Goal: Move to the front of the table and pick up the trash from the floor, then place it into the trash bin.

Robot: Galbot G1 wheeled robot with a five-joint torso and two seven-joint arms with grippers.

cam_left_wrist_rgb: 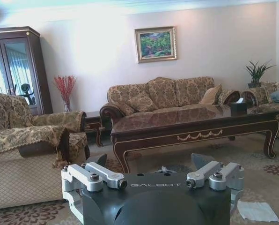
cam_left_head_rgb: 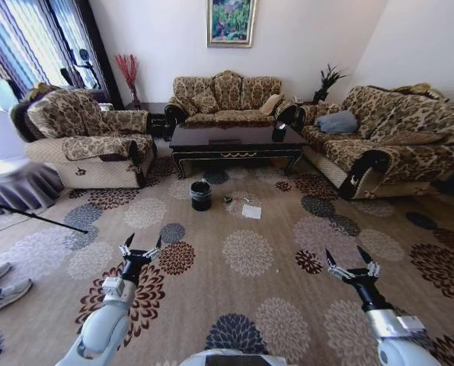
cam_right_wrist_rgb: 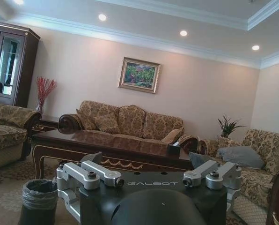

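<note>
Trash lies on the carpet just in front of the table: a white sheet, with small dark bits beside it. Going left to right: the left claw is held high over the carpet, fingers spread; the trash bin stands just left of the litter; the right claw is likewise spread and empty. Both are well short, so I judge the drive should close straight in, stopping with the sheet within reach and the bin unbumped.
</note>
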